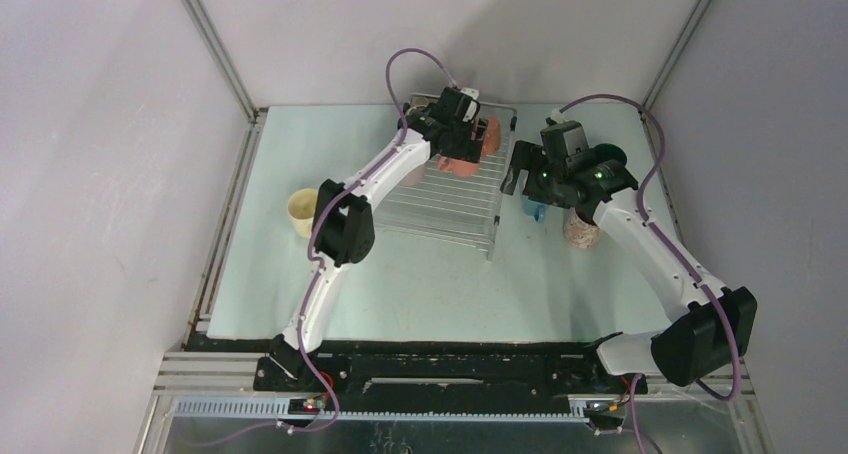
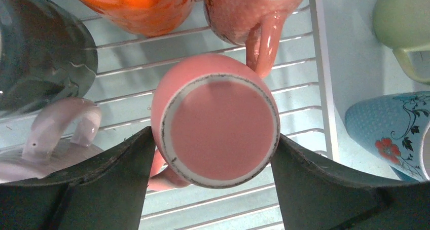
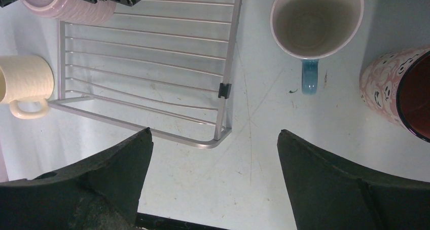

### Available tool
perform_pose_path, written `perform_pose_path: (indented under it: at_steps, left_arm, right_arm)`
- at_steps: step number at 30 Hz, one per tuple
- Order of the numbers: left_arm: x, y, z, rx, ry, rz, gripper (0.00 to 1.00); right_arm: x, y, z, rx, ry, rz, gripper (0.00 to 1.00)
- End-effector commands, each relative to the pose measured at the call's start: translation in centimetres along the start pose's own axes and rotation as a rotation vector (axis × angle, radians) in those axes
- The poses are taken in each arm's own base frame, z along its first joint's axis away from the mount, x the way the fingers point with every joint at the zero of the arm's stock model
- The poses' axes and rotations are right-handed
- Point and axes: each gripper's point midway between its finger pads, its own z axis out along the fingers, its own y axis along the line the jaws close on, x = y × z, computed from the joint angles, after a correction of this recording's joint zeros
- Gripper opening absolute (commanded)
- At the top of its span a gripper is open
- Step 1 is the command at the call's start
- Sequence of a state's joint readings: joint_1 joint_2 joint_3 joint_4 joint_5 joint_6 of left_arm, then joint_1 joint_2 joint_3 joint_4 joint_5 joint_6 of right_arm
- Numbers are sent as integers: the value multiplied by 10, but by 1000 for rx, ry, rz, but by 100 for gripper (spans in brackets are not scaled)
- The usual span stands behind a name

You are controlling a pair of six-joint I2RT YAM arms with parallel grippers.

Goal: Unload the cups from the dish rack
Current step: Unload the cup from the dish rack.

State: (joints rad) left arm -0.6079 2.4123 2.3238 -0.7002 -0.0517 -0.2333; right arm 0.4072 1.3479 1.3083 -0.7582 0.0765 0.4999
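**Left gripper (image 2: 213,139) straddles a pink mug (image 2: 223,131)**

We see both of its fingers open around the upturned mug, which sits at the far end of the dish rack (image 2: 320,63). Our right gripper (image 3: 213,139) hangs spread wide and empty, just beside the rack's right edge.

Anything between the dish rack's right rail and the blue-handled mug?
Nothing. The right wrist view shows only bare, scuffed table between the dish rack rail and the blue-handled mug.
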Motion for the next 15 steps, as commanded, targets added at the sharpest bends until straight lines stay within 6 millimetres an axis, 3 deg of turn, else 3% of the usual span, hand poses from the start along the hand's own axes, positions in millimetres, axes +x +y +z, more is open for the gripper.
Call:
perform_pose_path:
  at_steps: [1,15]
  left_arm:
    - [-20,-16,-39,16,-41,-28,84]
    - [-9,-23,-58,40,-8,13,95]
  right_arm:
    - [-1,5,1,-17,-15,-16,100]
    - [1,6,1,-23,-15,-16,100]
